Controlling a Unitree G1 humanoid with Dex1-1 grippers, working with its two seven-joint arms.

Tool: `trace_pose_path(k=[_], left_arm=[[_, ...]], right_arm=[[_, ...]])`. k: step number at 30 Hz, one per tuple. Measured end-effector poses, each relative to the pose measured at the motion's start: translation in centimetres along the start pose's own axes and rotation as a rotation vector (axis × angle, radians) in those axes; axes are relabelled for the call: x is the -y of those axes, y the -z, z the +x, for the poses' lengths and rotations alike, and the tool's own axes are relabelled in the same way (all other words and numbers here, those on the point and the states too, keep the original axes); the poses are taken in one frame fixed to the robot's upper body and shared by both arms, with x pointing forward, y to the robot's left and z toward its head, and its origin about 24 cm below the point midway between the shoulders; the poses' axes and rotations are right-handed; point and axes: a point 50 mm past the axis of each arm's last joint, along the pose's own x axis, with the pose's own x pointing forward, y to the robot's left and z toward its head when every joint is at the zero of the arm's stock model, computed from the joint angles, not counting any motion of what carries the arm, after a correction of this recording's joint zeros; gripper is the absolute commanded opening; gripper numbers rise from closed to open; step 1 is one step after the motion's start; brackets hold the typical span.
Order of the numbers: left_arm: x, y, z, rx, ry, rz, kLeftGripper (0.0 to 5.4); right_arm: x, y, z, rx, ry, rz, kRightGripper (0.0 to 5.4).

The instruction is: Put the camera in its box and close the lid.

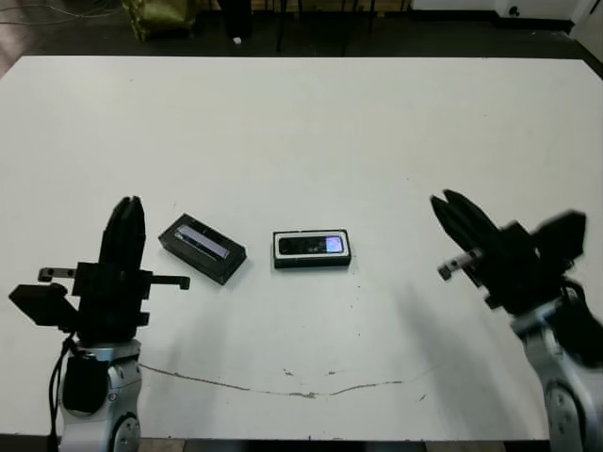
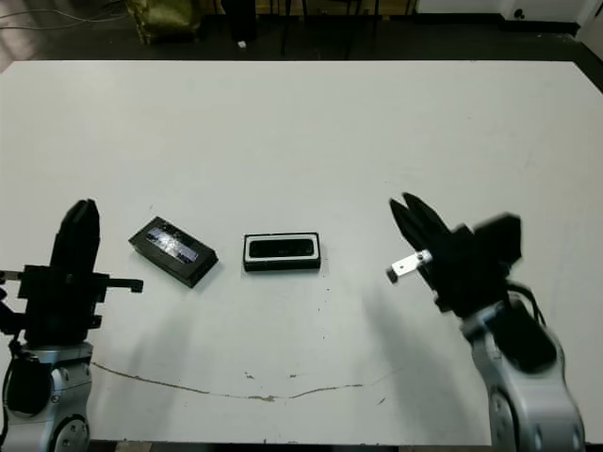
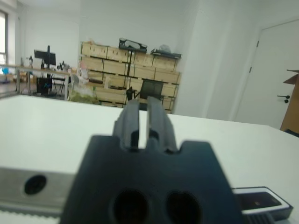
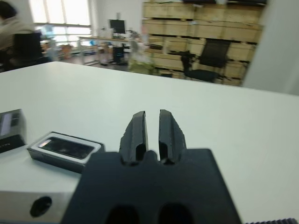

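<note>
Currently the camera [image 1: 310,246] lies inside the box [image 1: 312,250], flat, its glossy bluish patch toward the robot's right end of the tray. The box sits near the middle of the white table [image 1: 301,132], its white lining visible as a rim around the camera.

The lid [image 1: 202,248] rests on the table just to the left of the box — apart from it, turned at an angle, its silvery-grey strip facing up. The box is therefore uncovered.

The left gripper [image 1: 124,215] hangs above the table's near-left area, left of the lid; its fingers [image 3: 158,122] stand nearly together with only a narrow slit between them, holding nothing.

The right gripper [image 1: 450,207] hovers well right of the box — fingers [image 4: 137,130] likewise close, a thin gap between, empty.
</note>
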Motion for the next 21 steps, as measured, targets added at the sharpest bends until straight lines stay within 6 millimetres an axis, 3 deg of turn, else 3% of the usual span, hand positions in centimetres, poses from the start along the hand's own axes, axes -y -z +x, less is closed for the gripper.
trace_pose_path(k=[10,13,21], left_arm=[[-0.5,-0.8,0.9,0.028,0.041,0.083,0.0],[-0.7,-1.3,1.6,0.016,0.082,0.137,0.0],[-0.9,-5.6,7.4,-0.071,0.35,0.431,0.0]], right_arm=[[-0.3,0.3,-0.5,0.204,0.198,-0.259,0.01],[-0.3,0.4,-0.5,0.211,0.206,-0.267,0.01],[-0.5,0.5,-0.4,0.219,0.209,-0.257,0.01]])
